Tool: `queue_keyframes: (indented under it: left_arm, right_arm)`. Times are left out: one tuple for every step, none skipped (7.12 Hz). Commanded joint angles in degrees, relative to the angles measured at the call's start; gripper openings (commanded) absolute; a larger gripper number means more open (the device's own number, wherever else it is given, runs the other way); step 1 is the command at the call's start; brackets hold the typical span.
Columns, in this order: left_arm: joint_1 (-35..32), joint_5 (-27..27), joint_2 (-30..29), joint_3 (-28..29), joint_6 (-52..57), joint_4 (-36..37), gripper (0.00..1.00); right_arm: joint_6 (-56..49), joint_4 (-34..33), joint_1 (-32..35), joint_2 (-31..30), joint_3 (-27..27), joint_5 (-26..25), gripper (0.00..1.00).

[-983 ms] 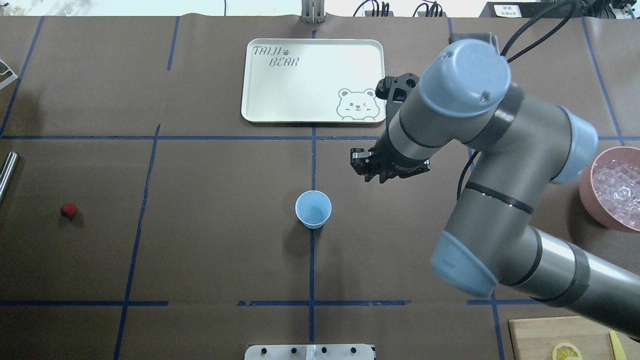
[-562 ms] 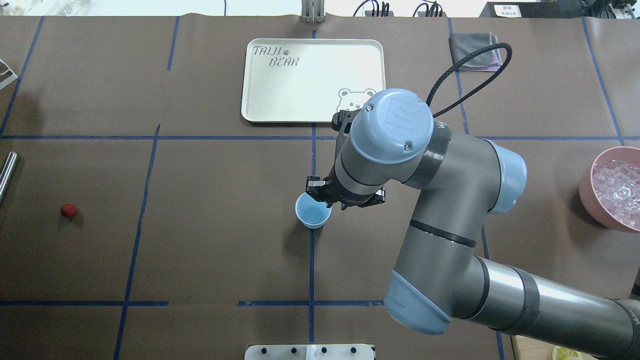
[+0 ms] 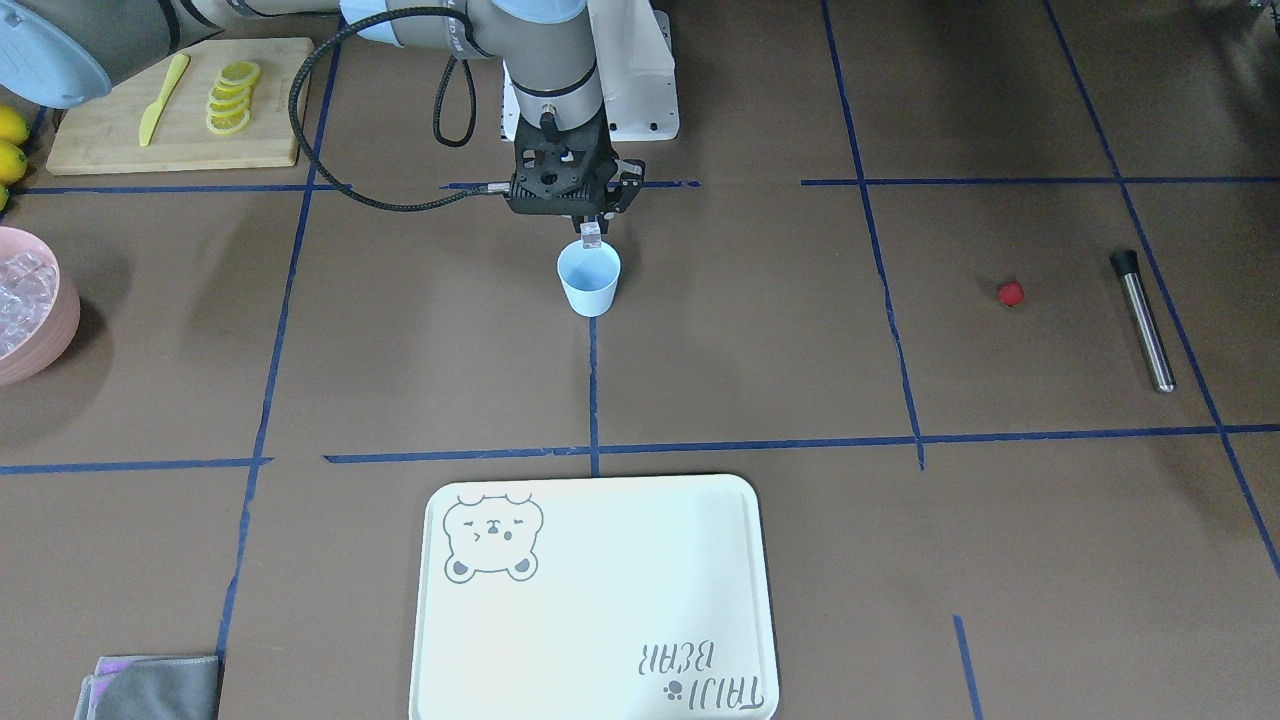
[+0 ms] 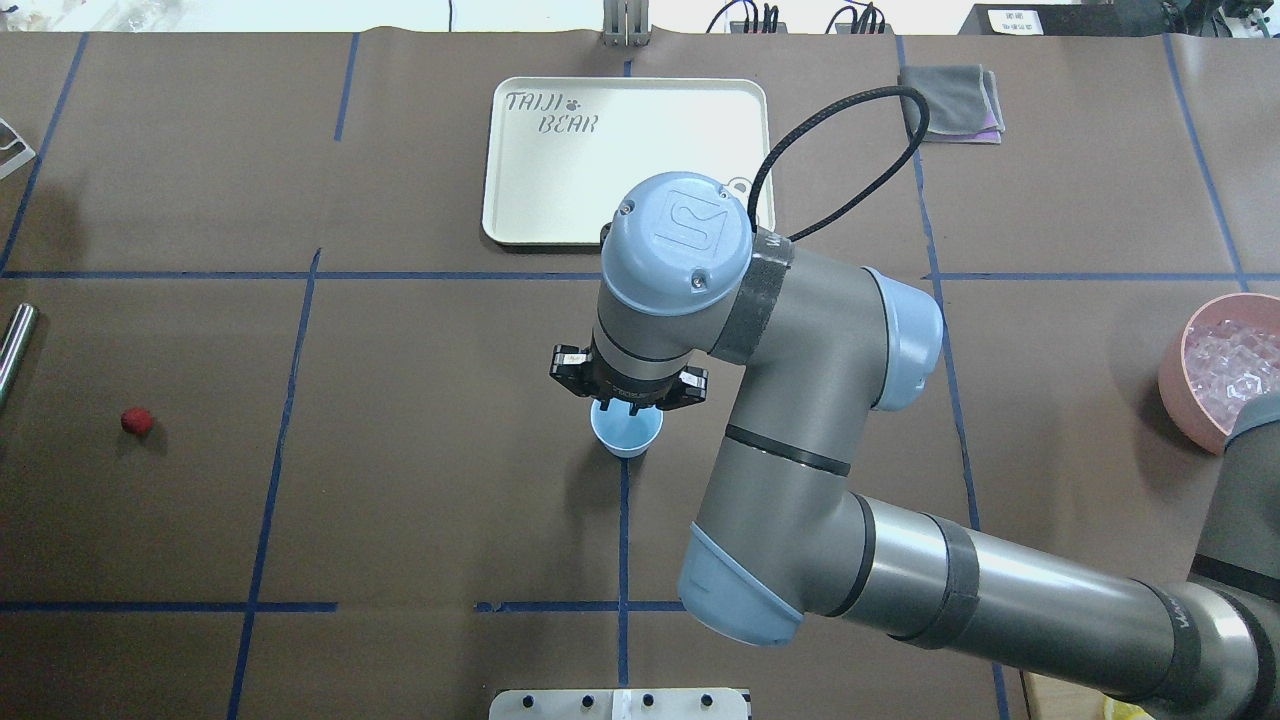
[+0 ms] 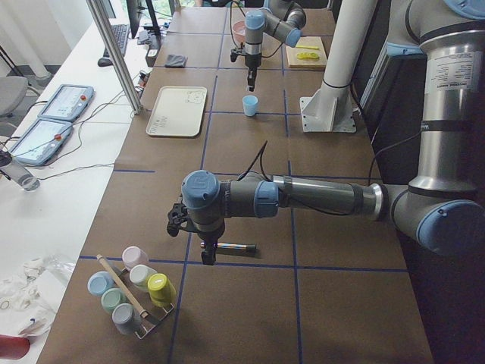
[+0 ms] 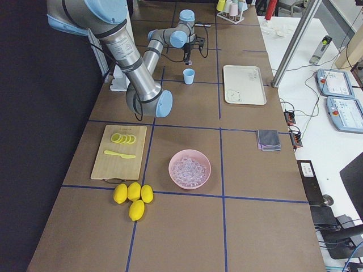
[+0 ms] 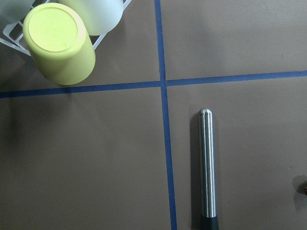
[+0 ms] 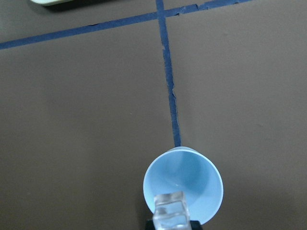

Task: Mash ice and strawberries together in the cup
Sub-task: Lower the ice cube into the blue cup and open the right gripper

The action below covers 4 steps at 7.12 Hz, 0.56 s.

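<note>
Clear ice cube pinched in my right hand, held just above the cup mouth, near its rim, so a release should drop it in. Cup looks empty, upright on the tabletop. Strawberry lies well apart, untouched. Left hand hangs by the steel muddler; can't tell if it's spread.

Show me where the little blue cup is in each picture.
Front-facing: cup upper centre.
Overhead: cup centre, partly hidden.
Exterior left: cup upper centre, far off.
Exterior right: cup upper centre, far off.
Left wrist: not in it.
Right wrist: cup bottom centre, behind the ice cube.
Landmark: the blue tape line the cup stands on.
</note>
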Motion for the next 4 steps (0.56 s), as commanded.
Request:
queue_keyframes:
  left_arm:
    - [0.0, 0.0, 0.0, 0.0, 0.0, 0.0, 1.00]
    - [0.0, 0.0, 0.0, 0.0, 0.0, 0.0, 1.00]
    - [0.0, 0.0, -0.1, 0.0, 0.0, 0.0, 1.00]
    - [0.0, 0.0, -0.1, 0.0, 0.0, 0.0, 1.00]
  right_arm:
    - [-0.1, 0.0, -0.1, 0.6, -1.8, 0.0, 0.02]
    - [-0.1, 0.0, -0.3, 0.5, -2.4, 0.0, 0.02]
    - [0.0, 0.0, -0.4, 0.5, -2.4, 0.0, 0.02]
    - [0.0, 0.0, -0.9, 0.4, -2.4, 0.0, 0.03]
